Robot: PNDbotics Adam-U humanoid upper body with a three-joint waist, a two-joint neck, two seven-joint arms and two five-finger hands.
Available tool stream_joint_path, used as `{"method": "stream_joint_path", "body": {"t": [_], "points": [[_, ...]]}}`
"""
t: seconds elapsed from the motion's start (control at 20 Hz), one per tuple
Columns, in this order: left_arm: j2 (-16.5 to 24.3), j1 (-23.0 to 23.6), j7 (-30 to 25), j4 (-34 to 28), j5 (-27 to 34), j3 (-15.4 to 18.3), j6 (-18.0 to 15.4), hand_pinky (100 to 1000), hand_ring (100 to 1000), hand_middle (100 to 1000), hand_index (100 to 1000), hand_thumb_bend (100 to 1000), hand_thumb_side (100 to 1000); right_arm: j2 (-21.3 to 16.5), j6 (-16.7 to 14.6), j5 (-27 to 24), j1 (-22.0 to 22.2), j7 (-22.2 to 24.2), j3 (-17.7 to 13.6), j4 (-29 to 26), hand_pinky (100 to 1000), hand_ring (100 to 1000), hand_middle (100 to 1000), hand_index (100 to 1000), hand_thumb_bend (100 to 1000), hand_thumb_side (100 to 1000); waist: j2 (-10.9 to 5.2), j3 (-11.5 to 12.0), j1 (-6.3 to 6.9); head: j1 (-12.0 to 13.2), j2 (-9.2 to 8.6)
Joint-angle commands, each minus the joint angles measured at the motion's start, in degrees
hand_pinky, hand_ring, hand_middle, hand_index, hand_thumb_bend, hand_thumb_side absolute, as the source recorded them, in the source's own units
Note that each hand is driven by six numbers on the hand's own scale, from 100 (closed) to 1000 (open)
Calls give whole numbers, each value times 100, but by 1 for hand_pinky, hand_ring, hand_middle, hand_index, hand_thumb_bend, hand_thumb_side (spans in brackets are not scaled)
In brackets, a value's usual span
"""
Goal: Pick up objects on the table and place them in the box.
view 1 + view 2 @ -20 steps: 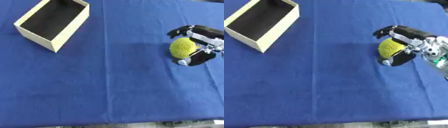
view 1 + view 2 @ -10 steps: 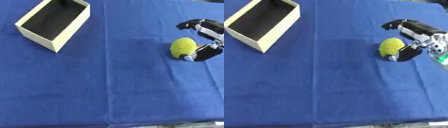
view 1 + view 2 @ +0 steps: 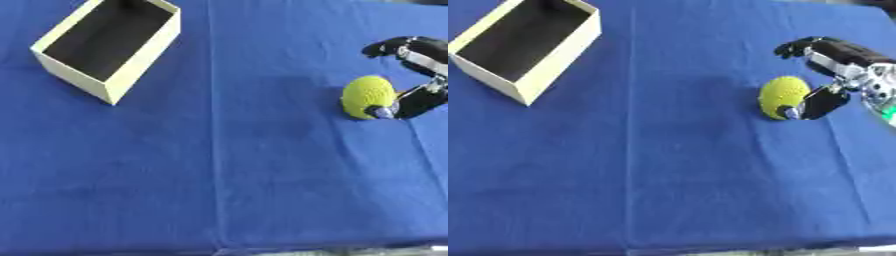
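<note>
Since a second before, the right hand [image 3: 839, 60] had let go of the yellow ball [image 3: 783, 97]; its fingers stood apart (thumb touching the ball), which lay on the blue cloth [image 3: 675, 165], well apart from the box [image 3: 521, 46].

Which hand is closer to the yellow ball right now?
Right. The right hand is beside the yellow ball, its thumb against the ball's near right side and its fingers curved above, apart from it. The left hand shows in neither view.
</note>
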Motion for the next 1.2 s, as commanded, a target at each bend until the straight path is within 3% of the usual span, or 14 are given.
{"method": "stream_joint_path", "body": {"t": [0.05,1.0,1.2], "points": [[117,-15,32,-80,-11,96,-7,783,632,658,680,450,331,-156,-20,-3,-80,31,-120,201,904,927,855,943,486,100,-70,7,33,23,-71],[61,-34,53,-80,14,100,-5,783,627,655,674,440,330,-132,-214,-35,-305,183,123,993,899,920,847,935,460,100,-20,81,37,-35,-113],[54,-41,51,-80,18,100,0,783,626,654,672,436,330,-103,-300,-73,-307,300,217,1053,889,907,762,884,428,100,-2,102,37,-39,-117]]}}
